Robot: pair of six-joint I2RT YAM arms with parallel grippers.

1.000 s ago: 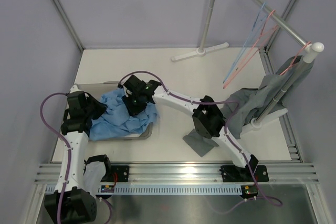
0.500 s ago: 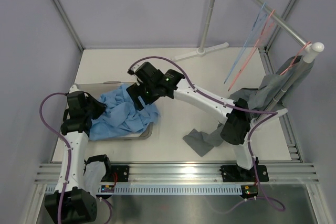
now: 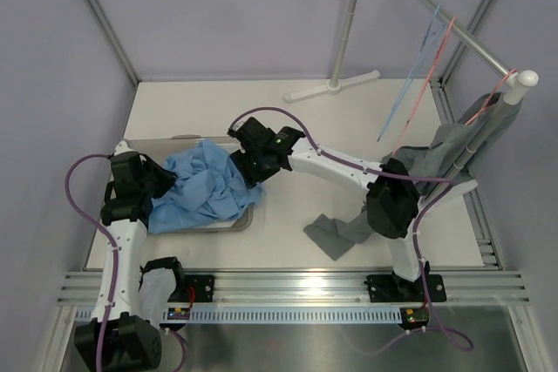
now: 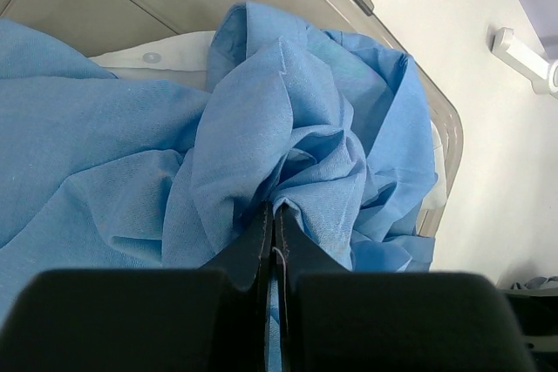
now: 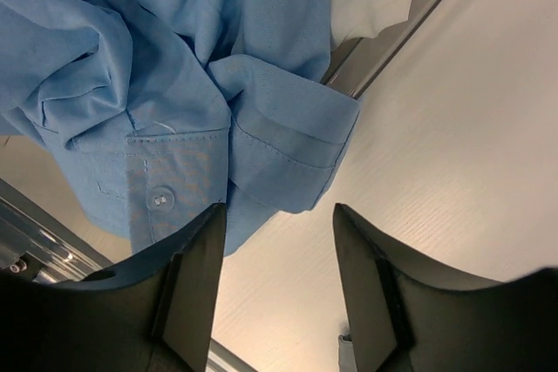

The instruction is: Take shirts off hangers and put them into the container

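Light-blue fabric shirt [image 3: 205,196] is lying crumpled in the shallow smoky-grey translucent plastic tub [image 3: 237,226] at the left of the white tabletop [image 3: 218,102], heaped up w/ one buttoned cuff hanging out over the tub's right rim; can't tell whether that cuff is touching the table. A white fabric shirt [image 4: 155,51] is showing underneath it, inside the tub. Left gripper [image 4: 275,215] is sitting low at the tub's left end w/ fingers pressed together, pinching a bunched fold of the blue shirt. Right gripper [image 5: 277,215] is hovering over the tub's right edge, jaws standing apart w/ nothing btwn them, the blue cuff lying just below. Grey fabric shirt [image 3: 436,158] is hanging on a thin pink wire hanger [image 3: 488,102] near the end of the thick white rack pole [image 3: 475,38] on the right, draping down w/ one sleeve trailing flat on the table beside the right arm's base. A thin light-blue wire hanger [image 3: 404,84] & a second pink wire hanger [image 3: 430,71] are hanging bare, side by side, farther up the pole, well apart from the tub.
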